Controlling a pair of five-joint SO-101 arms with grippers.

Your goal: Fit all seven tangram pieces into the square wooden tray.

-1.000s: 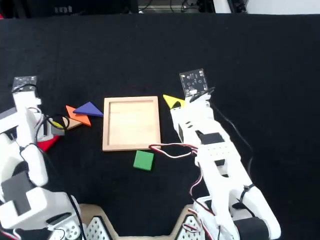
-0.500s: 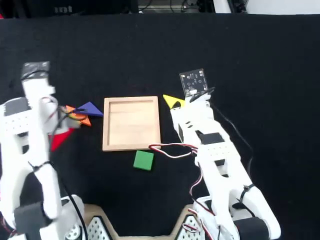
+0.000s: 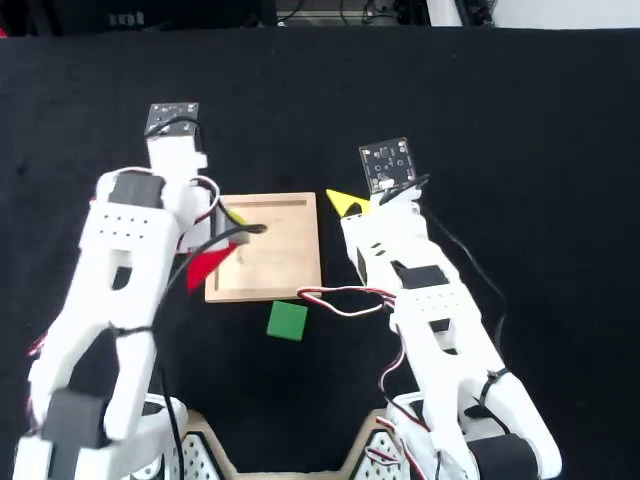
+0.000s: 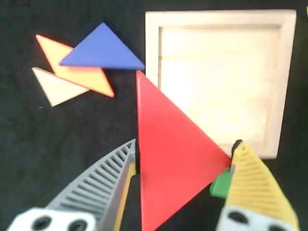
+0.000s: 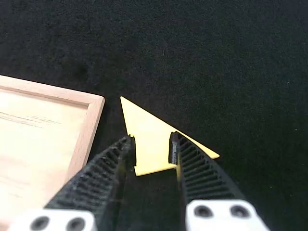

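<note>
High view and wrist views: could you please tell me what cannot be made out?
High view: the left arm covers the blue triangle, orange triangle and pale wooden triangle beside the square wooden tray.
Left wrist view: the red triangle and the left gripper hide most of the green square.
Right wrist view: the picture's edge cuts off the tray.

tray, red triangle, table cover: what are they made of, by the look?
Tray: pale bare-looking wood, matte; faint grain lines run across its floor, and it has a raised rim.
Red triangle: flat, even opaque red with no grain showing; painted wood or plastic, can't tell which.
Table cover: black, matte, no glare; probably cloth or felt.
</note>
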